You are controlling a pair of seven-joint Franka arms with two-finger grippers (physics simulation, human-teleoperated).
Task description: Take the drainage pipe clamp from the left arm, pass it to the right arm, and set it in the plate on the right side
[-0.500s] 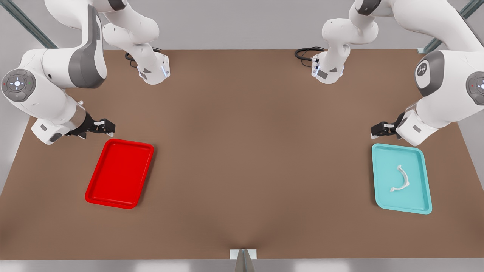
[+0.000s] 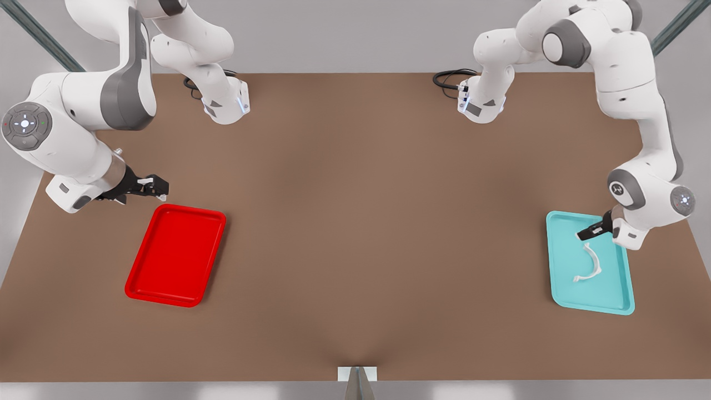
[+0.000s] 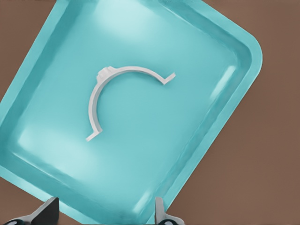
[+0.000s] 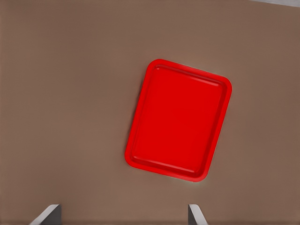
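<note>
The drainage pipe clamp (image 2: 590, 264), a thin white half-ring with bent feet, lies loose in a teal tray (image 2: 566, 250) at the front view's right. My left gripper (image 2: 589, 232) hangs open over that tray's far end, just short of the clamp and holding nothing. In the left wrist view the clamp (image 3: 92, 103) lies flat on the teal tray (image 3: 187, 117), ahead of the left gripper (image 3: 104, 213). The red plate (image 2: 175, 255) sits at the front view's left. My right gripper (image 2: 158, 186) waits open just beyond its far edge. The right wrist view has the plate (image 4: 178, 122) ahead of the right gripper (image 4: 122, 214).
Both trays rest on a brown table (image 2: 355, 222). Black cables (image 2: 449, 78) lie by the arm bases at the back. A small white bracket (image 2: 357, 373) sits at the middle of the front edge. Open tabletop spans the space between the trays.
The left arm has swung down and forward, bringing its gripper from beyond the teal tray's far edge to over the tray near the clamp. The right arm has barely moved.
</note>
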